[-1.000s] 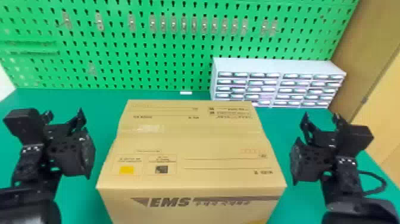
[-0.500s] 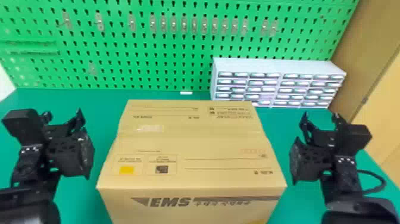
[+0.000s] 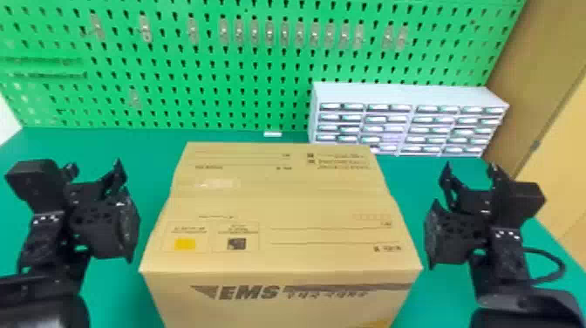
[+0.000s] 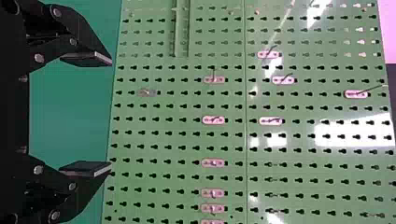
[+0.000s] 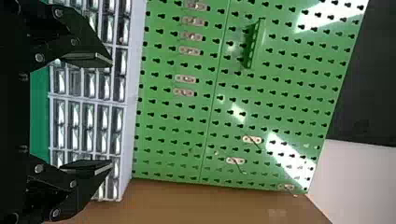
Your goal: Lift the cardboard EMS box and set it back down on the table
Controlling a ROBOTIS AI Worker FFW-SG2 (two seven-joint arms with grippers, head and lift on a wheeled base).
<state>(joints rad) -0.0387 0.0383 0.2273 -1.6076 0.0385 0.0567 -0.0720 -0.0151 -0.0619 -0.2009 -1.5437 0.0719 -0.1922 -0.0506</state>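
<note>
And here we are, with the cardboard EMS box [image 3: 279, 205] sitting mid-table, upright and closed, its lettered side toward the near edge! The table [image 3: 222, 137] is green, and its far edge runs along a green pegboard [image 3: 244, 87].

Over by the box's left side, the left end effector [image 3: 94, 168], raised above the table, wide and empty, with a gap between it and the cardboard. Across on the right side, there's the right end effector [image 3: 471, 172], also wide, also empty, also clear of the box!

Now the left wrist view: the left end effector [image 4: 109, 113] has its two flat fingers well apart, pegboard beyond them. And in the right wrist view, the right end effector [image 5: 112, 113] matches it, flat fingers spread, a white drawer cabinet [image 5: 133, 100] in the background.

That cabinet stands toward the table's far right corner, beyond the box. A small white strip lies at the far edge, left of the cabinet, and a brown panel [image 3: 525, 74] rises by the right edge.
</note>
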